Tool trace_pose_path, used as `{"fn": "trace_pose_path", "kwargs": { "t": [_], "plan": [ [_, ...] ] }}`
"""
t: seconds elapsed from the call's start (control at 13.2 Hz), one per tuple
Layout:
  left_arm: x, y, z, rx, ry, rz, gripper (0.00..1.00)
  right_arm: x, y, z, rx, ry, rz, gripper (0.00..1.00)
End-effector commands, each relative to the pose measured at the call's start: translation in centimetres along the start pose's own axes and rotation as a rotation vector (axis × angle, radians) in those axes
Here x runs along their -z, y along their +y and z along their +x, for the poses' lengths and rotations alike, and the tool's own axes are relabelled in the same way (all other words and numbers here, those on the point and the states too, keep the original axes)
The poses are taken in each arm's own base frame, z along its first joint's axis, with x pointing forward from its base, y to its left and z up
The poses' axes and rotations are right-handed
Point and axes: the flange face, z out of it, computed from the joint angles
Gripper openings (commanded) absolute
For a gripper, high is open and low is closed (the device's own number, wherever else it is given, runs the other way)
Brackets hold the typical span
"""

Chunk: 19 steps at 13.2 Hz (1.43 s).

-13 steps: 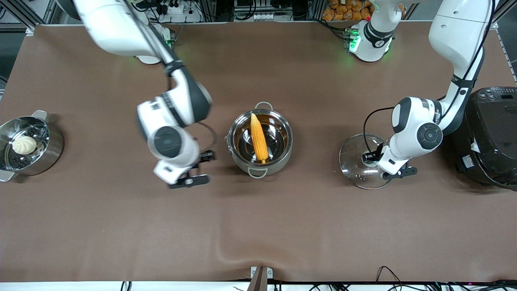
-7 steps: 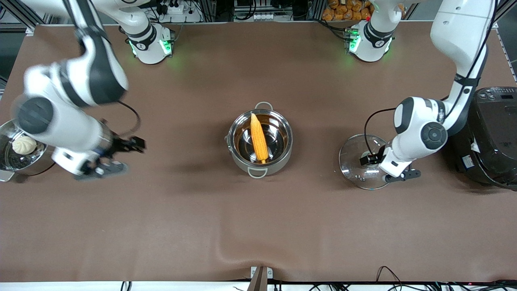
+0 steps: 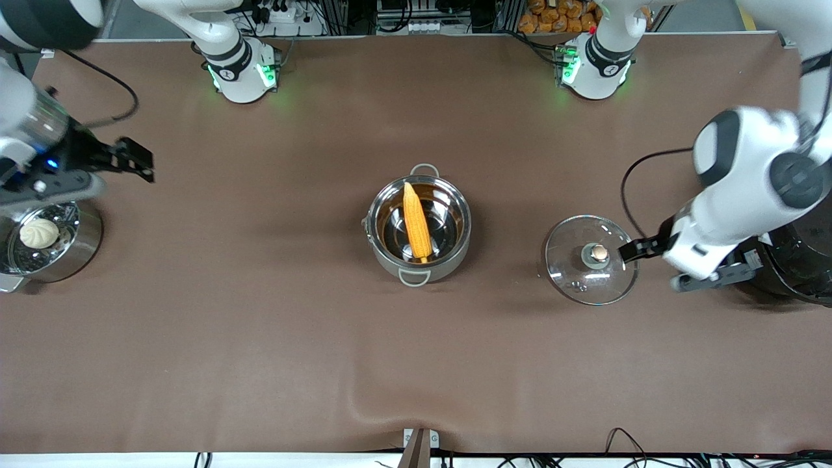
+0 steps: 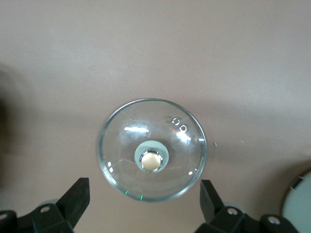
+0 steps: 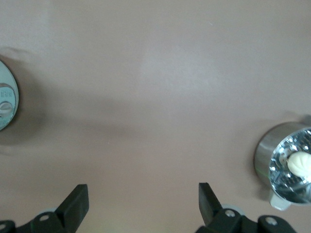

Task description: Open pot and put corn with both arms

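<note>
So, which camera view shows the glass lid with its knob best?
The left wrist view is best: the glass lid fills its middle, seen from straight above, with the tan knob sharp and the whole rim visible. The front view shows the whole lid too, but small, on the table beside the pot. The right wrist view does not show it.

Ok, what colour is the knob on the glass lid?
Coppery tan, set in a pale ring; the lid's knob shows best in the left wrist view.

We see bare worktop all around the open pot, whose mouth is unobstructed above the corn. The lid lies flat toward the left arm's end, with the black rice cooker beside it. The bun steamer stands at the right arm's end.
</note>
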Motion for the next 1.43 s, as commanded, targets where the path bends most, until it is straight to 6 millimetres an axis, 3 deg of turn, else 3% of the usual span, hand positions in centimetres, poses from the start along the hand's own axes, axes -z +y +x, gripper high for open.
{"fn": "trace_pose_path", "kwargs": {
  "t": [0.0, 0.23, 0.45, 0.75, 1.13, 1.36],
  "plan": [
    [6.2, -0.5, -1.4, -0.003, -0.007, 0.027, 1.0, 0.9, 1.4, -2.2, -0.023, 0.004, 0.025, 1.0],
    [11.6, -1.1, -4.7, -0.016, 0.014, 0.038, 1.0, 1.2, 2.6, -2.9, -0.063, -0.007, 0.059, 1.0],
    [15.2, -1.1, -7.2, -0.036, 0.039, 0.032, 1.0, 1.6, 2.4, -3.1, -0.15, -0.021, 0.096, 1.0],
    [15.2, -1.2, -7.2, -0.098, 0.026, 0.019, 1.0, 2.7, 2.6, -3.5, -0.141, -0.024, 0.086, 1.0],
    [15.1, -1.8, -7.1, -0.15, 0.0, 0.027, 1.0, 2.4, 3.2, -3.7, -0.147, -0.038, 0.083, 1.0],
    [15.9, -2.3, -7.4, -0.25, -0.027, 0.028, 1.0, 2.4, 3.3, -3.6, -0.148, -0.038, 0.083, 1.0]
  ]
}}
